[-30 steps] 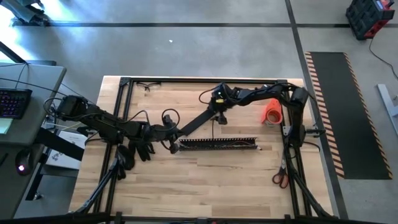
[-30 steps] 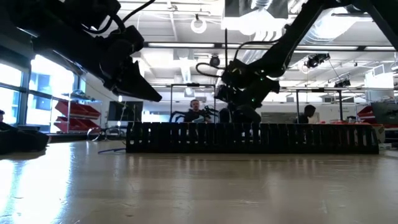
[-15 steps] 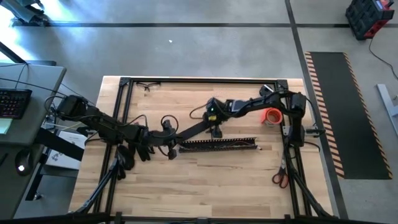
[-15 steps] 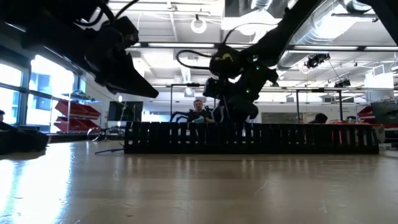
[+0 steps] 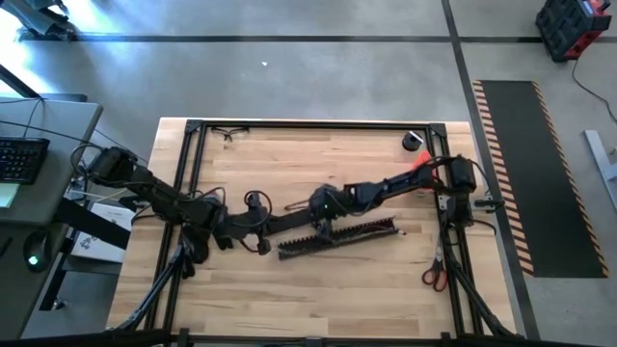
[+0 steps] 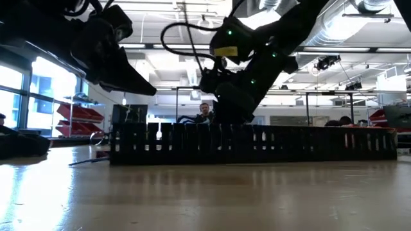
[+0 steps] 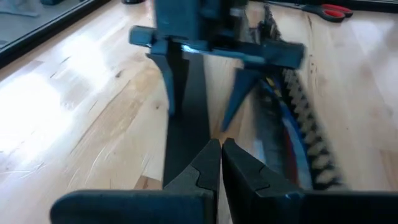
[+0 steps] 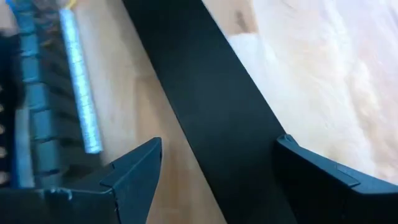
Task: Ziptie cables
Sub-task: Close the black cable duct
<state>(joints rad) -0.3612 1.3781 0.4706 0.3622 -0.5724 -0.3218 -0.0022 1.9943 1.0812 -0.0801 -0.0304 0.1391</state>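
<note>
High view, table (image 5: 318,289): a pale wooden top inside a black frame, with both arms reaching toward its middle.
Left gripper (image 5: 262,234): low over the table left of centre, at the left end of the flat black strip (image 5: 294,221). In the left wrist view its fingers (image 7: 205,171) are clenched, tips pressed together with nothing seen between them, just above the strip (image 7: 189,106).
Right gripper (image 5: 321,220): stretched in from the right side to the table's middle, directly over the strip and just on the far side of the slotted channel (image 5: 339,238). Its jaws are released and stand wide; in the right wrist view the two fingers (image 8: 134,174) straddle the strip (image 8: 211,106), one on each side, not closed on it.
Slotted channel: a long black comb-toothed piece lying near the centre, its right end angled slightly toward the far side. In the low view it runs across the picture as a toothed wall (image 6: 257,142).
Cables (image 7: 283,130): thin wires, blue, reddish and dark, lying along the inside of the channel, as the left wrist view shows; the right wrist view shows a blue wire and a pale grey one (image 8: 81,93) beside the teeth.
Scissors (image 5: 433,277): red-handled, at the near right edge.
Orange object (image 5: 421,162): by the right arm's base, partly hidden.
Background: a person (image 6: 205,112) shows behind the channel in the low view.
</note>
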